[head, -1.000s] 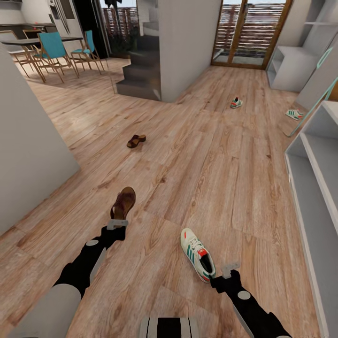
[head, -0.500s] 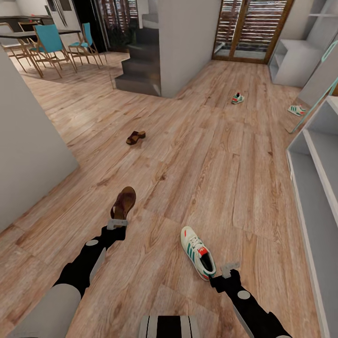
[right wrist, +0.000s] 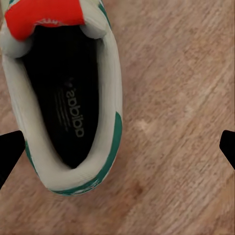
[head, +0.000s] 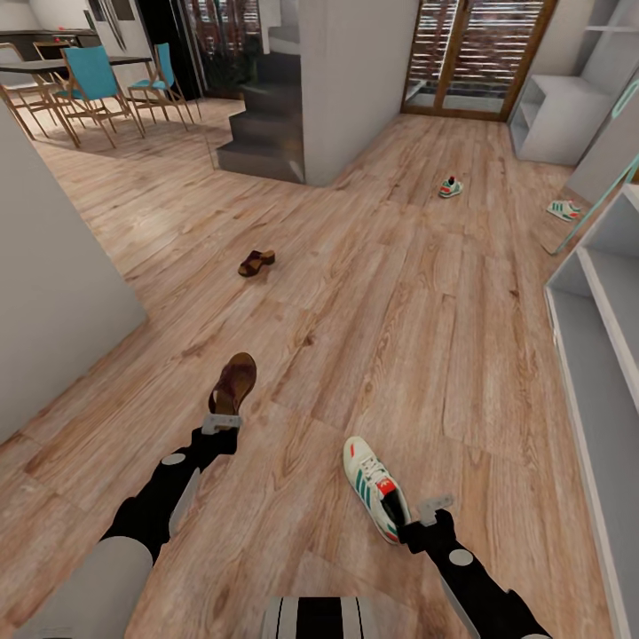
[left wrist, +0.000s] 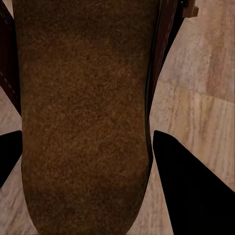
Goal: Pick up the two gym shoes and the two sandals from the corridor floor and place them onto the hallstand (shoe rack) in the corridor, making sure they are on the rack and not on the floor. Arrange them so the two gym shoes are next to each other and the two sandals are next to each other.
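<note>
The far sandal and the gym shoes lie on the corridor floor (head: 417, 293), which is light wood plank. At the far left a plain grey wall (head: 53, 293) stands, and its corner comes close to the left arm.

The left end effector (head: 224, 415) is at the heel of the near sandal (head: 233, 383). In the left wrist view its dark fingers (left wrist: 191, 196) meet both side edges of the tan footbed, so it is closed on this sandal. The far sandal (head: 256, 262) lies well apart, deeper in the corridor, with open floor on all sides. Behind it are dark steps (head: 262, 133) and a pale pillar (head: 355, 80).

The near gym shoe (head: 375, 488) lies toe away from the robot, its heel just before the right end effector (head: 404, 525). In the right wrist view the fingers (right wrist: 10, 152) stand wide, one on each side of the heel and not touching it: this end effector is open. Between the two near shoes there is a broad strip of bare planks.

The far gym shoe (head: 450, 187) sits alone in the middle of the floor, before the glass doors (head: 470, 53). To the right, a sneaker shape (head: 563, 210) lies by a slanting teal strip (head: 590, 209); it is not possible to say if it is a shoe or a reflection.

The hallstand (head: 559, 98) stands at the back right, far from the two near shoes. A long pale shelf unit (head: 595, 355) runs along the right edge, its open tiers facing the floor, near the right arm.
</note>
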Available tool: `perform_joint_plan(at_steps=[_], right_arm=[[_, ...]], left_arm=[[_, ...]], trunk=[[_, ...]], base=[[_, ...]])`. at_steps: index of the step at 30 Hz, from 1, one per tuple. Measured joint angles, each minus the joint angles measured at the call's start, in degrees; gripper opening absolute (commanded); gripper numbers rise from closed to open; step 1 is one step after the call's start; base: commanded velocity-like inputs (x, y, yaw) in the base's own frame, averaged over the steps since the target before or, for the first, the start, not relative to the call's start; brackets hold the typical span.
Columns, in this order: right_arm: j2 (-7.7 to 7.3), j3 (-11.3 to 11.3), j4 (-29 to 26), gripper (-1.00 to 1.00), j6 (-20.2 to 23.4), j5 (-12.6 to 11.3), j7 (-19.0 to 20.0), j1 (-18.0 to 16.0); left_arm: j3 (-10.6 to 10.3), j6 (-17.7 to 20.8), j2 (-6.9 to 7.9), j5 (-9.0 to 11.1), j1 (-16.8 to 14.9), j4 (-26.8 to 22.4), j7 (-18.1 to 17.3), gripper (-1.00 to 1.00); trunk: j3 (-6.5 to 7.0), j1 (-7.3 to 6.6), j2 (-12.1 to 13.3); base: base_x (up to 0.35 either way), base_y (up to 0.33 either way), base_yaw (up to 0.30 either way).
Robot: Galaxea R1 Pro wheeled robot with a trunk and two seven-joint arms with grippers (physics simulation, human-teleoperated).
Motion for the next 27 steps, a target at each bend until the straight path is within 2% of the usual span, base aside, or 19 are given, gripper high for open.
perform_joint_plan(at_steps=[20, 27], right_arm=[[0.09, 0.0, -0.1, 1.0, 0.0, 0.0, 0.0, 0.0], [0.09, -0.1, -0.1, 1.0, 0.0, 0.0, 0.0, 0.0]], left_arm=[[-0.1, 0.0, 0.0, 0.0, 0.0, 0.0, -0.1, -1.0], [-0.1, 0.1, 0.0, 0.0, 0.0, 0.0, -0.1, -1.0]], trunk=[[0.0, 0.01, 0.0], [-1.89, 0.19, -0.1]], base=[[0.014, 0.021, 0.047], [0.0, 0.0, 0.0]])
